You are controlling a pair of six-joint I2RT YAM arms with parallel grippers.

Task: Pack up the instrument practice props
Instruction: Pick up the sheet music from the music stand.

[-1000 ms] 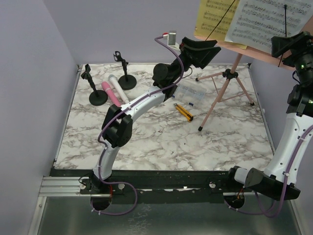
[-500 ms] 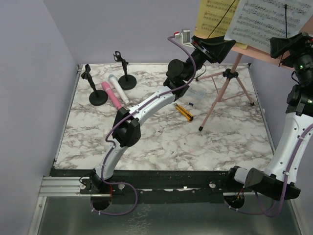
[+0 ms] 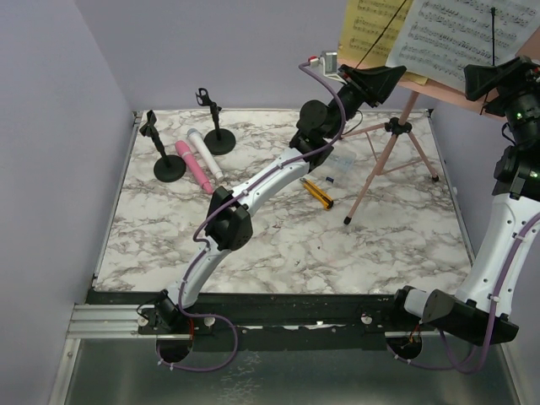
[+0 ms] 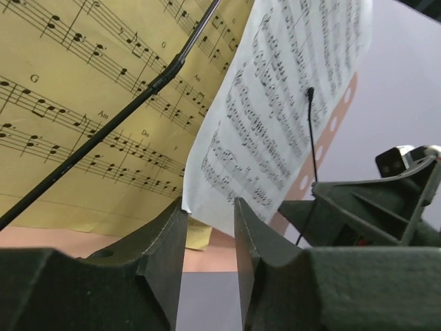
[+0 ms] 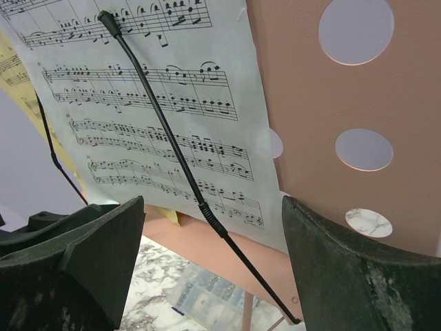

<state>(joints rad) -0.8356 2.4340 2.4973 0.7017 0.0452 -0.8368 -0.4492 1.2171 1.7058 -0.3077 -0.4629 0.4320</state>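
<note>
The pink perforated music rack [image 3: 384,139] stands on its tripod at the back right and bears a yellow page [image 3: 367,29] and a white page [image 3: 460,34] under thin black wire arms [image 5: 179,152]. My left gripper [image 4: 209,207] is raised to the rack's ledge, its jaws a narrow gap apart at the white page's [image 4: 289,117] lower corner. My right gripper [image 5: 213,207] hangs wide open before the white page [image 5: 158,103] and the rack [image 5: 331,103], holding nothing. A pink microphone [image 3: 192,164], a white microphone [image 3: 205,152] and two black mic holders [image 3: 169,164] [image 3: 219,139] are at the back left.
A clear compartment box [image 3: 333,169] and a yellow-and-black utility knife [image 3: 317,192] lie on the marble table [image 3: 278,253] beside the tripod's legs. The left arm stretches diagonally across the table's middle. Purple walls close the left and back.
The left arm reached further right to the rack's ledge. Its jaws went from wide open to a narrow gap at the white page's corner. The right arm kept still.
</note>
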